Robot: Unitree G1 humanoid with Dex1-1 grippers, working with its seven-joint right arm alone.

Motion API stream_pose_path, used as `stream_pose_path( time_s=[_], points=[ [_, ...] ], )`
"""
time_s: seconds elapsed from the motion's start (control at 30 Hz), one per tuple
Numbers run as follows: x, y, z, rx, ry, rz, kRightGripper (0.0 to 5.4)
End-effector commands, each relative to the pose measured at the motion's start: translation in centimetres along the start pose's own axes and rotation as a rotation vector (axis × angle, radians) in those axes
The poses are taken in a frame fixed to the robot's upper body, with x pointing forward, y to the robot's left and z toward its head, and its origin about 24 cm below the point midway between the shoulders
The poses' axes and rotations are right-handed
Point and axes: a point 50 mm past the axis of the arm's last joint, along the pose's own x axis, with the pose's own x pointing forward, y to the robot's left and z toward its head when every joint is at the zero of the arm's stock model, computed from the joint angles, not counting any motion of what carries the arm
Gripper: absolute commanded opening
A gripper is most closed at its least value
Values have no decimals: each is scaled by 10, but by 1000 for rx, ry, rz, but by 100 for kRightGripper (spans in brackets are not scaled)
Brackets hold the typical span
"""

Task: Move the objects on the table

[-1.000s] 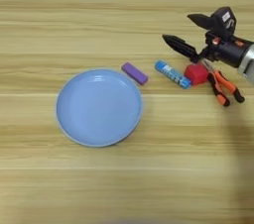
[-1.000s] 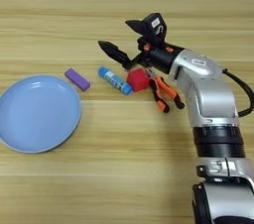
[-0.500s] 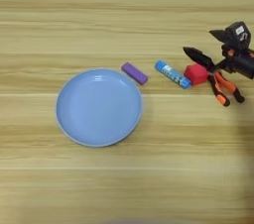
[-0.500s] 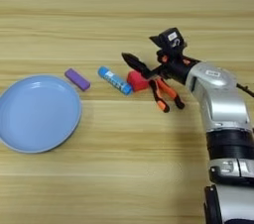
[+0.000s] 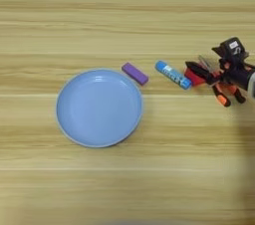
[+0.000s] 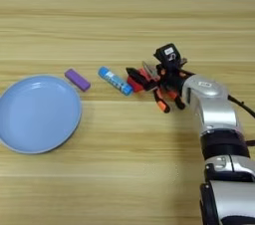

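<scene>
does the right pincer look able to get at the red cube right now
Probably yes: the right pincer is already at the red cube, which lies between the glue stick and the pliers, nothing over it.

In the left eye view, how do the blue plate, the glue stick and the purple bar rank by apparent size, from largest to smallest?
1. Blue plate, by far the largest.
2. Glue stick, longer than the bar.
3. Purple bar, the shortest, though about as wide as the glue stick.

All three lie flat on the table, so nearness hardly affects the order.
</scene>
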Motion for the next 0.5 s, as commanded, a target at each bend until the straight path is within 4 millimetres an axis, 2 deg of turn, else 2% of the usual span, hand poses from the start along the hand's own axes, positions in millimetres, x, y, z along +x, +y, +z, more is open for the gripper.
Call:
stream_pose_path(
  time_s=[0.03,0.5],
  points=[
    [3,-10,46,-106,-129,-36,538],
    [9,-8,35,-98,-57,-54,538]
  ],
)
